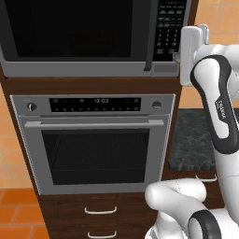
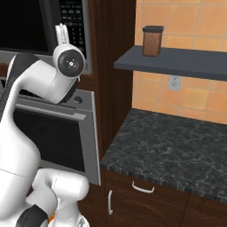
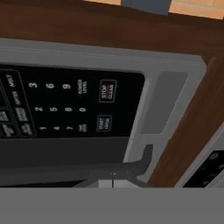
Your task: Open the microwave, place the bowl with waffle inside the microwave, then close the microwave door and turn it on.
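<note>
Microwave (image 1: pixel 79 37): built into the dark wood column, directly above the stainless wall oven (image 1: pixel 95 142); it is the landmark for everything below.

Microwave door (image 1: pixel 70 30): the black glass panel lies flush in its frame, so it looks shut; the dark bar handle (image 1: pixel 150 37) stands between the glass and the keypad.

Keypad (image 3: pixel 65 107): on the microwave's right side, seen rolled sideways from the hand; the start button (image 3: pixel 103 123) sits near the bottom end of the panel, next to the stop/clear key (image 3: pixel 107 90).

Gripper (image 3: pixel 112 173): fingers pressed together with nothing between them, raised at the microwave's lower right corner and aimed at the keypad. Closed fingers make one blunt tip, which suits poking a button.

Bowl with waffle: I cannot make it out; the glass is too dark to see whether it sits inside.

Step in hand: most likely the last one, turning the microwave on.

Risk: the keys sit close together, so a slight miss could land on stop/clear.
</note>
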